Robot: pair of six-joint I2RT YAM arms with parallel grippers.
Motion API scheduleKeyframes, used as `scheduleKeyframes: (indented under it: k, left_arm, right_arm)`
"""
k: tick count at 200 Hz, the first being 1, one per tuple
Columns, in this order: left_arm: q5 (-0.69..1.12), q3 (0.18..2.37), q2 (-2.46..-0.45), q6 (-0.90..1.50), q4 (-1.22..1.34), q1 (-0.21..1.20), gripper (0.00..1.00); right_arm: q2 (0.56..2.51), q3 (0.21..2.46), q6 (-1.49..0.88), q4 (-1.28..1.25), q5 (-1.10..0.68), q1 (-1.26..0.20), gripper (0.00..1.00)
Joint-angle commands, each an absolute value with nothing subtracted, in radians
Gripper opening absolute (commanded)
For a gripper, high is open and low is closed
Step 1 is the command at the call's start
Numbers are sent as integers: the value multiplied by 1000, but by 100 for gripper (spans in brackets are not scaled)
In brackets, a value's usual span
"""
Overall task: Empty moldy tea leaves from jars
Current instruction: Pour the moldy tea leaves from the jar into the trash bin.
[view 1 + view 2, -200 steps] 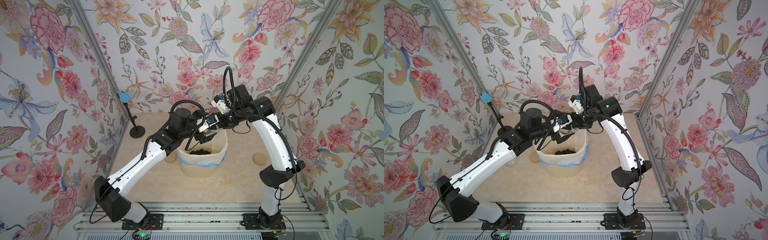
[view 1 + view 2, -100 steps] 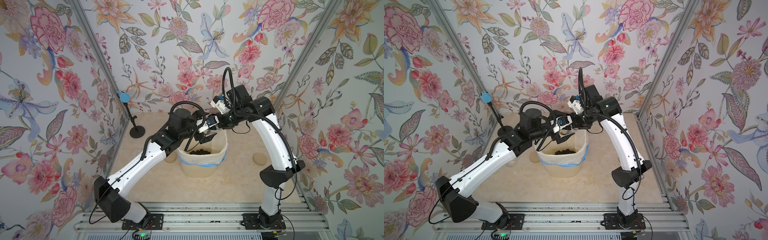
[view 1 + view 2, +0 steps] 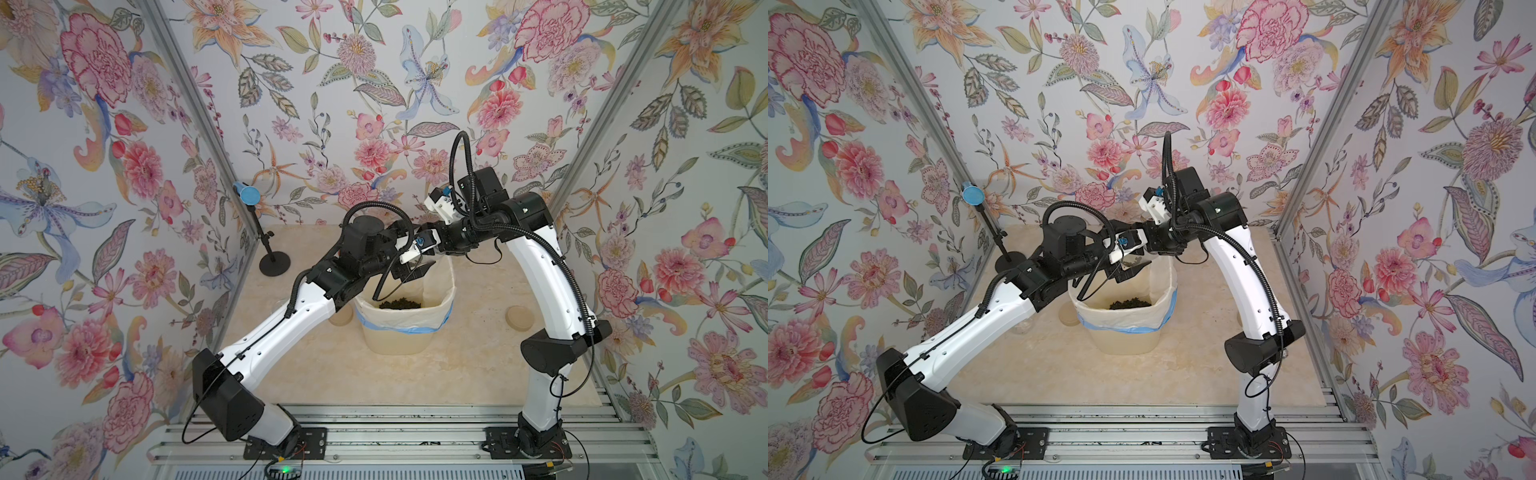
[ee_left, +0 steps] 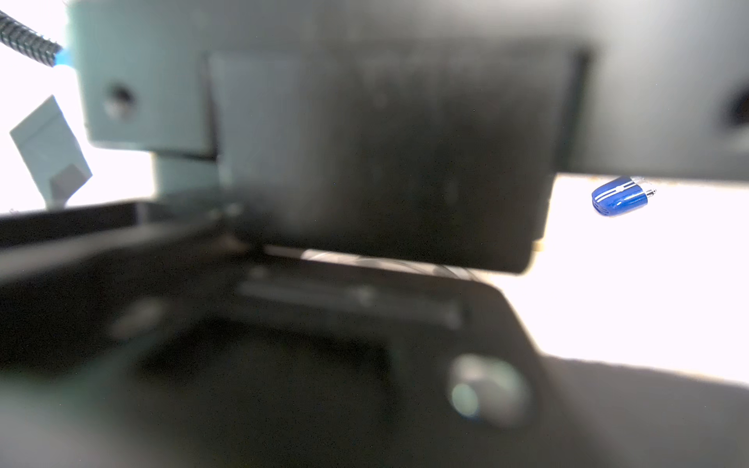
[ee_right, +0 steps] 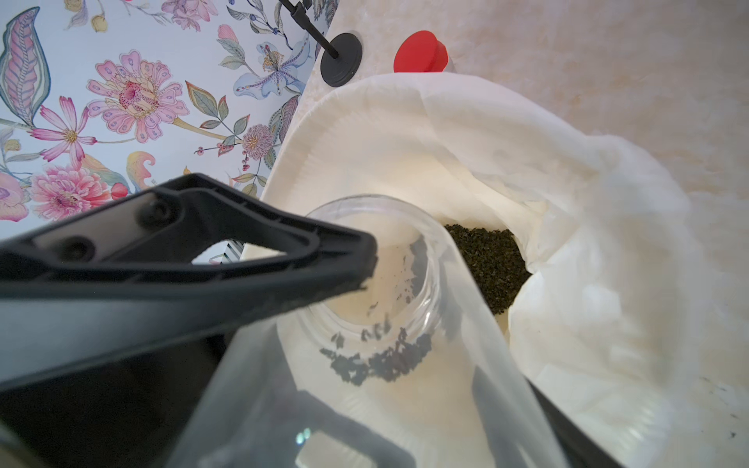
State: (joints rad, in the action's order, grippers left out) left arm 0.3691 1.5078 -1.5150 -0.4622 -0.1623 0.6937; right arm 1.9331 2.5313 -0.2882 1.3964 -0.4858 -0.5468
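Observation:
My right gripper (image 3: 432,249) is shut on a clear jar (image 5: 385,283), tilted mouth-down over the cream bin (image 3: 399,336). A few dark tea leaves (image 5: 377,360) cling inside near the jar's neck. A heap of tea leaves (image 3: 400,304) lies in the bin's white liner (image 5: 587,243). My left gripper (image 3: 411,270) meets the jar from the other side over the bin. One of its black fingers (image 5: 243,259) lies against the jar's mouth. The left wrist view is dark and blurred, so its jaws do not show. A red cap (image 5: 419,52) sits on the table beyond the bin.
A flat beige lid (image 3: 518,318) lies on the table right of the bin, and another beige round piece (image 3: 340,318) sits just left of it. A black stand (image 3: 274,264) with a blue tip (image 3: 248,194) is at the back left. Flowered walls close three sides.
Hardly anything differs: both arms stay over the bin with the jar tilted. The left wrist has shifted only slightly.

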Motion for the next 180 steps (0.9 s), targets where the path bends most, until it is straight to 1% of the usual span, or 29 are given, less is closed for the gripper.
scheduleKeyframes:
  k: [1,10,18,20,24,54,58,68,77,83,96,103,120,144,180]
  left_arm:
    - [297,1481,-1574,-442,-181,670,63]
    - [314,1468,-1573,-432,-156,666,59]
    - [336,1462,-1573,-427,-141,661,50]
    - [341,1461,-1546,-425,-138,660,48]
    - [349,1458,-1536,-424,-131,658,45]
    - [380,1418,-1497,-404,-65,646,44]
    - [379,1414,-1493,-404,-60,645,47]
    - [380,1411,-1487,-410,-60,644,56]
    - [378,1403,-1482,-407,-58,644,68]
    - [380,1395,-1477,-407,-54,643,74]
    - [374,1371,-1464,-400,-30,643,86]
    - [371,1360,-1458,-394,-17,641,89]
    - [368,1340,-1449,-394,-3,638,95]
    - [375,1319,-1437,-393,8,629,99]
    - [385,1322,-1440,-385,8,617,99]
  right_arm:
    - [1856,2543,-299,1393,-646,-593,42]
    - [1856,2541,-300,1393,-648,-591,43]
    - [1857,2536,-299,1393,-652,-588,44]
    - [1857,2535,-299,1393,-653,-587,44]
    - [1858,2535,-298,1394,-653,-586,44]
    - [1861,2531,-296,1393,-658,-580,44]
    - [1861,2532,-296,1393,-658,-579,44]
    - [1861,2534,-297,1393,-655,-576,43]
    - [1861,2536,-296,1391,-657,-574,42]
    - [1861,2536,-297,1391,-659,-572,42]
    - [1861,2536,-297,1390,-663,-572,42]
    - [1861,2534,-297,1391,-664,-572,42]
    - [1861,2535,-295,1390,-669,-571,41]
    - [1857,2537,-296,1390,-691,-564,41]
    - [1850,2523,-296,1390,-689,-559,41]
